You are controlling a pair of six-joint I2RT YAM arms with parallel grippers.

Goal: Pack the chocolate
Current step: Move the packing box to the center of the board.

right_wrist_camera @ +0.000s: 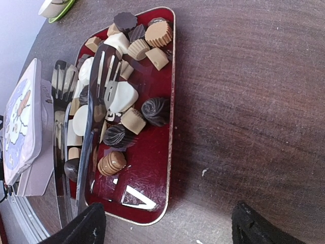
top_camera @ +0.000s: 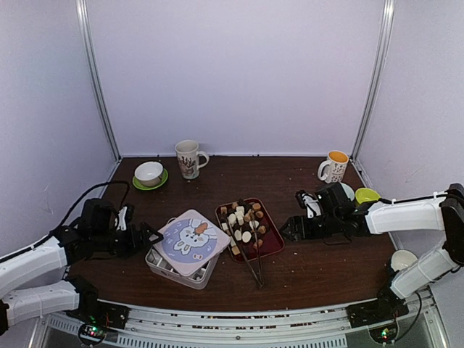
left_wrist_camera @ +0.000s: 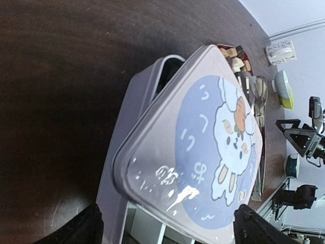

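Right wrist: chocolate (right_wrist_camera: 133, 121) on tray (right_wrist_camera: 152, 168)

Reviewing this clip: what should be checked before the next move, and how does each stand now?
1. Left gripper open by the lid: ok.
2. Lid off the tin: not ok, it lies askew on top.
3. Right gripper open and empty: ok.
4. Tongs free to grasp: ok, lying over the chocolate on the tray.
5. Room inside the tin: cannot tell, mostly covered.
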